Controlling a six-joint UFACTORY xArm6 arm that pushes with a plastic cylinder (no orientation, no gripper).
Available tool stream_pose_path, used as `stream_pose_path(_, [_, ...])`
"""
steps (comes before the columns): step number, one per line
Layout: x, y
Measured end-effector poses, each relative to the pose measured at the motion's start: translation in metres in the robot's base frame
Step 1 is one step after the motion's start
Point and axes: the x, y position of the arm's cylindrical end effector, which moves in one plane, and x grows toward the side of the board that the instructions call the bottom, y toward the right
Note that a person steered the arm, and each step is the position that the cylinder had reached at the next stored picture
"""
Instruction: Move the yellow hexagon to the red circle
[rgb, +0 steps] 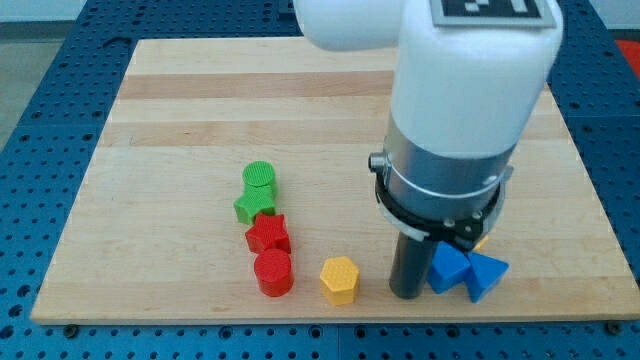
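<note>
The yellow hexagon (339, 279) lies near the board's bottom edge, a short gap to the right of the red circle (273, 272). My tip (405, 294) rests on the board just to the right of the yellow hexagon, with a small gap between them. The rod rises into the white arm body that fills the view's top right.
A red star (268, 234) sits just above the red circle. Above that are a green star (253, 206) and a green circle (259, 177). Two blue blocks (449, 268) (485, 274) lie right of my tip, with a yellow piece (481, 242) partly hidden behind them.
</note>
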Motion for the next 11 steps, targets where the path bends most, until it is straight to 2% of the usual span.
stream_pose_path(2, [0.015, -0.014])
stream_pose_path(5, [-0.005, -0.019])
stream_pose_path(9, [-0.004, -0.065])
stream_pose_path(11, [0.012, -0.047])
